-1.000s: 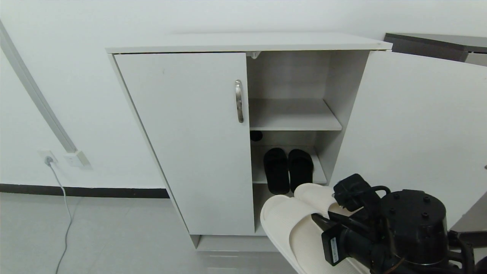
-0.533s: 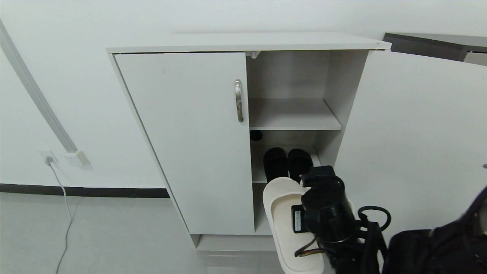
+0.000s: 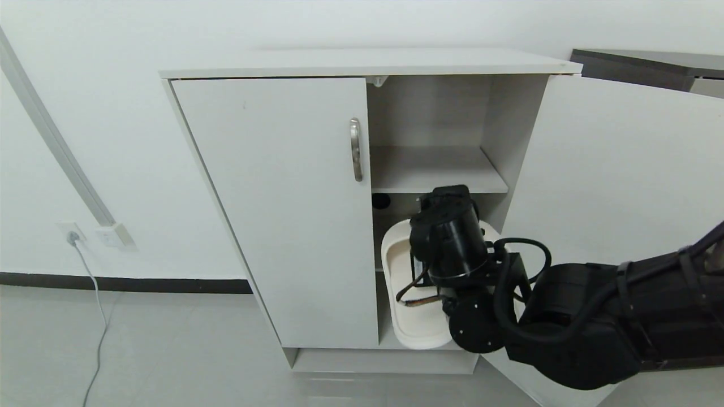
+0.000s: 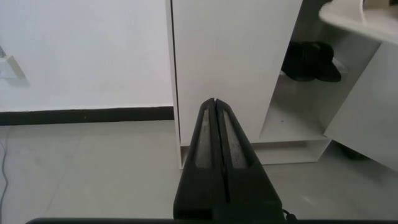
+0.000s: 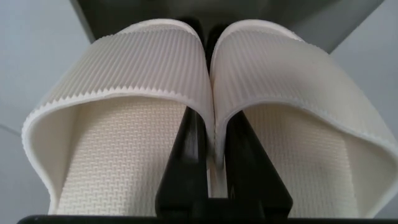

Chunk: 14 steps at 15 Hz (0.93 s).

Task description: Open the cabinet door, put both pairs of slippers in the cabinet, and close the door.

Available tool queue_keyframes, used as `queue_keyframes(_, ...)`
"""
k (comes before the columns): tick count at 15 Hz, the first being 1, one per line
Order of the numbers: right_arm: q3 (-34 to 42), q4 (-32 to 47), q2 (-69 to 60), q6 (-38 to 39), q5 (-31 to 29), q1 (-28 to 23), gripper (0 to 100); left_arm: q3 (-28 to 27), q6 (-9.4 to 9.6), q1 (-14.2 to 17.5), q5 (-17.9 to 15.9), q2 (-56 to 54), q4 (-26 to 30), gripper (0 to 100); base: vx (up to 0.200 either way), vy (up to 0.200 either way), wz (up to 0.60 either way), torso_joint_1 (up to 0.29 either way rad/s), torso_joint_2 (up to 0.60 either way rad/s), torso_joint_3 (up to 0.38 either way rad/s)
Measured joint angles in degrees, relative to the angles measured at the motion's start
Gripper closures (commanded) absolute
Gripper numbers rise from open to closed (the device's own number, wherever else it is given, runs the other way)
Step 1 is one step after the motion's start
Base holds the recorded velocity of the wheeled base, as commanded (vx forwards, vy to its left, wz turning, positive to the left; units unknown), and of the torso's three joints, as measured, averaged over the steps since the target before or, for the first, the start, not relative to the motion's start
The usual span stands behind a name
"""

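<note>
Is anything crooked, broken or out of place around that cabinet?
Nothing stands out. The black slippers sit side by side inside the cabinet, and the right gripper holds the white slippers pinched together at its open side.

White wall [image 3: 85,141] is spanning the back, black baseboard [image 3: 124,284] running along grey floor [image 3: 169,350]. Grey conduit [image 3: 51,135] is slanting down to a small box [image 3: 115,236]; cable [image 3: 99,322] is hanging from the socket [image 3: 70,234]. Dark unit [image 3: 645,68] is sitting far right.
</note>
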Motion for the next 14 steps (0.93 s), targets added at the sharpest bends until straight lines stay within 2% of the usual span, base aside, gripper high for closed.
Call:
queue_keyframes(3, -1.7, -4.5, -2.0, -3.8, -0.1, -0.9, 100, 0.0, 0.04, 0.0, 0.0, 0.0, 0.0, 100, 0.0, 0.0, 0.0, 0.0, 0.0, 0.0)
queue_keyframes(12, -2.4, -4.8, -2.8, -3.7, 0.4, -1.5, 100, 0.0, 0.06, 0.0, 0.1, 0.0, 0.0, 100, 0.0, 0.0, 0.0, 0.0, 0.0, 0.0)
queue_keyframes(14, -2.7, -4.8, -2.5, -3.6, 0.4, -1.5, 100, 0.0, 0.06, 0.0, 0.0, 0.0, 0.0, 100, 0.2, 0.0, 0.0, 0.0, 0.0, 0.0)
